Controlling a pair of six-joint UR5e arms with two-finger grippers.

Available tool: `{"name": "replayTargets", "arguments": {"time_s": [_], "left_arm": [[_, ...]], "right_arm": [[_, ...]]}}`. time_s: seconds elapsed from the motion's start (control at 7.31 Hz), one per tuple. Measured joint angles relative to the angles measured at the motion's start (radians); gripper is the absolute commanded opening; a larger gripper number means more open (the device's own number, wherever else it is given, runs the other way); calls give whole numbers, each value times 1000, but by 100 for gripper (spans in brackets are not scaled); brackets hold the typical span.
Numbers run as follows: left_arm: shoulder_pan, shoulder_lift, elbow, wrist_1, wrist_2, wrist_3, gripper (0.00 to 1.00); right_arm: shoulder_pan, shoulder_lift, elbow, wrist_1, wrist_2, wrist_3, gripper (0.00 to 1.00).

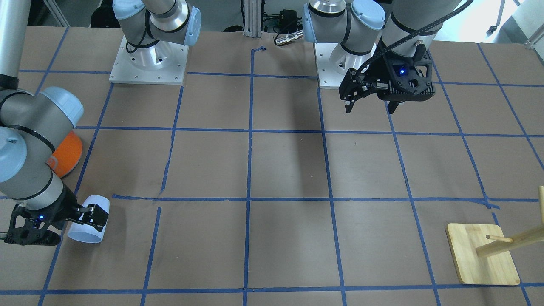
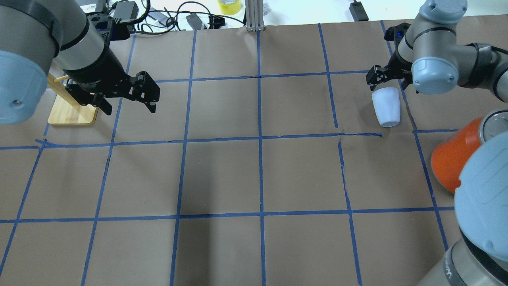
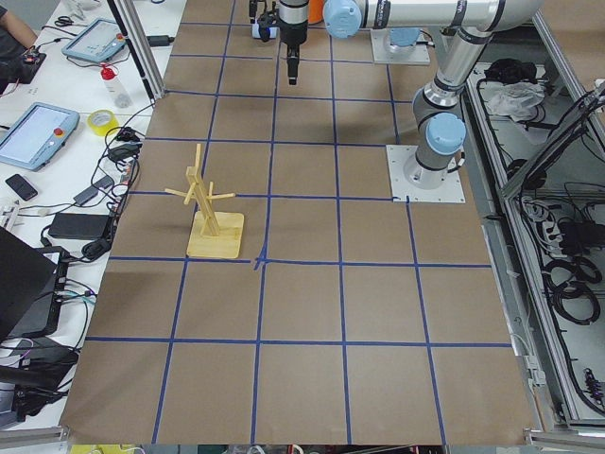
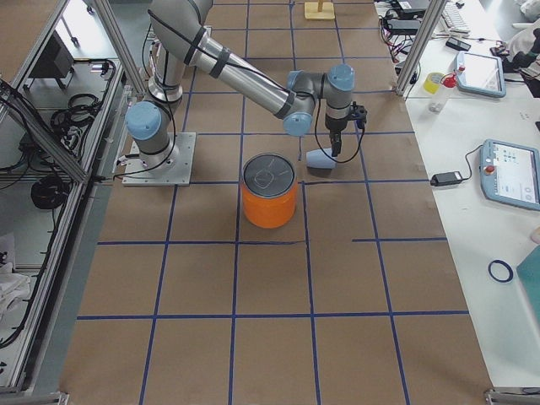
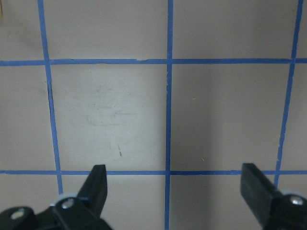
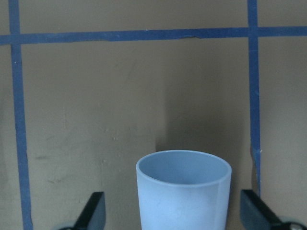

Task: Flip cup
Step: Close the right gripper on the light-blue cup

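At the table's right end, the right gripper (image 6: 172, 195) points down, fingers spread astride the cup (image 2: 387, 107) lying sideways, orange can (image 4: 270, 202) near; left gripper (image 5: 173, 168) hangs spread.

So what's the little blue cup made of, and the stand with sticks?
The cup looks like plastic: smooth, pale blue, evenly coloured, thin-walled. The stand looks like pale unpainted wood; faint grain shows on its base.

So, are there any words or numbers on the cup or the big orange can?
Nothing here can be read.
Cup: plain, no writing.
Orange can: small pale mark on its side, too blurred to read.
Screen on the side desk: too small to read.
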Motion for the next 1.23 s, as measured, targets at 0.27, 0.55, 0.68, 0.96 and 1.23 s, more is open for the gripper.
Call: {"name": "replayTargets", "arguments": {"time_s": [0.27, 0.55, 0.68, 0.96, 1.23], "left_arm": [[0, 0, 0, -1, 1, 2, 100], [0, 0, 0, -1, 1, 5, 100], [0, 0, 0, -1, 1, 6, 100], [0, 1, -3, -2, 1, 6, 100], [0, 3, -10, -1, 1, 8, 100]], "right_arm": [[-5, 24, 6, -9, -1, -1, 100], [-25, 53, 8, -23, 0, -5, 100], [-31, 61, 8, -24, 2, -10, 100], [-35, 73, 9, -28, 13, -12, 100], [-36, 95, 9, -45, 16, -8, 100]]}}
